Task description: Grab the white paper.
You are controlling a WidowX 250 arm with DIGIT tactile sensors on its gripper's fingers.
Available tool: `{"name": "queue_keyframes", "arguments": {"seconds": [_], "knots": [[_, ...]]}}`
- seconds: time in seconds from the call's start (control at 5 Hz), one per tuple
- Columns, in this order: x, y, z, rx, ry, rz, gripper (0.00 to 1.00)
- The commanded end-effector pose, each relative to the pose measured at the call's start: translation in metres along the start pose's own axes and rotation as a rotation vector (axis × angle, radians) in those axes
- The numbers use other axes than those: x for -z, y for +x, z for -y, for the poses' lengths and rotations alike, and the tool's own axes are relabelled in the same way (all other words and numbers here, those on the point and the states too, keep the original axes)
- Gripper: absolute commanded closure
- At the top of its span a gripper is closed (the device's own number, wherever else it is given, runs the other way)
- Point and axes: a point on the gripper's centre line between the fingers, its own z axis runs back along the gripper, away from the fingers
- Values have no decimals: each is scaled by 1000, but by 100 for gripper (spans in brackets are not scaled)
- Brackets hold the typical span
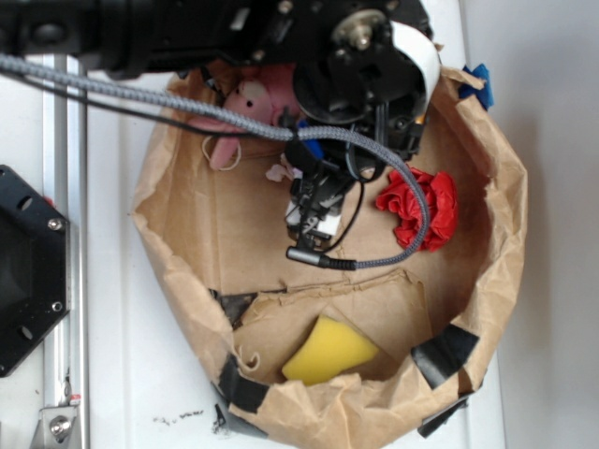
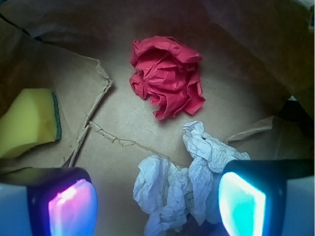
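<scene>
The white paper (image 2: 182, 184), a pale wrinkly wad, lies on the brown floor of the paper bag (image 2: 123, 113) in the wrist view. My gripper (image 2: 156, 204) is open and straddles it. The paper sits nearer the cyan-lit right finger pad (image 2: 241, 204), whose edge overlaps it. A gap of bare bag floor separates it from the pink-lit left finger pad (image 2: 71, 206). In the exterior view my gripper (image 1: 314, 210) hangs over the middle of the bag, and the arm hides most of the paper.
A red wrinkly wad (image 2: 167, 76) (image 1: 421, 208) lies just beyond the white paper. A yellow sponge (image 2: 27, 120) (image 1: 328, 351) rests by a torn flap. A pink plush bunny (image 1: 245, 108) sits at the bag's far rim. The bag wall (image 1: 187, 271) rings everything.
</scene>
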Motion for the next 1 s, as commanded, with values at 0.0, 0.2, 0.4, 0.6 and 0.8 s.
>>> {"name": "queue_keyframes", "arguments": {"seconds": [0.0, 0.2, 0.4, 0.6, 0.8], "knots": [[5, 8, -8, 7, 54, 9, 0], [24, 7, -8, 6, 68, -35, 0], [38, 10, -9, 6, 86, -69, 0], [52, 14, -15, -6, 141, -109, 0], [74, -21, -14, -32, 177, -162, 0]]}}
